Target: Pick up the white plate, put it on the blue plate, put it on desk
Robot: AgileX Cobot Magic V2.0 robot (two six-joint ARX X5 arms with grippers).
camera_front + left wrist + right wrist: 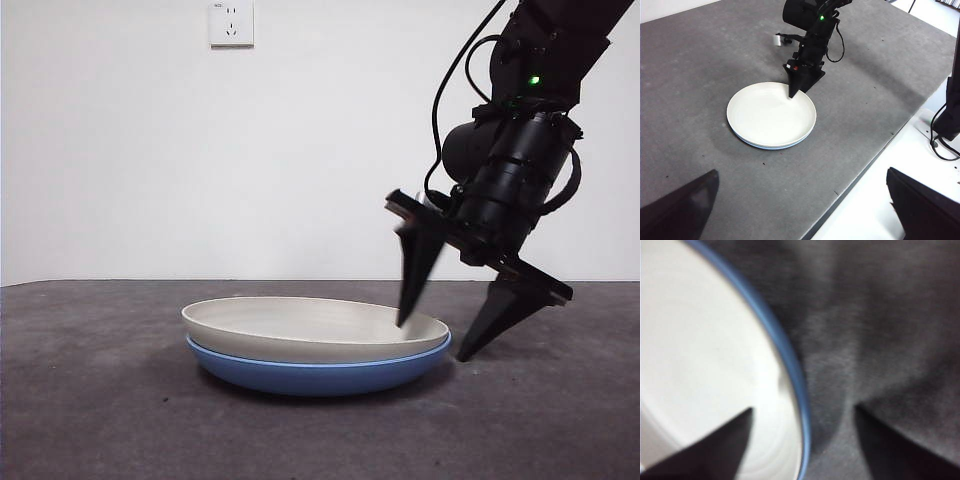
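The white plate (300, 325) lies nested in the blue plate (310, 375), and the stack rests flat on the desk (100, 400). My right gripper (432, 340) is open and astride the stack's right rim, one finger over the white plate's inside and the other outside above the desk. Its wrist view shows the white plate (700, 350) and the blue plate's rim (785, 355) between the tips of the right gripper (804, 409). High above, my left gripper (801, 171) is open and holds nothing. From there I see the white plate (767, 115) and the right gripper (799, 92).
A wall socket (231, 22) sits on the white wall behind the desk. The desk's edge (865, 170) runs near the stack, with a white surface and cables (940, 145) beyond it.
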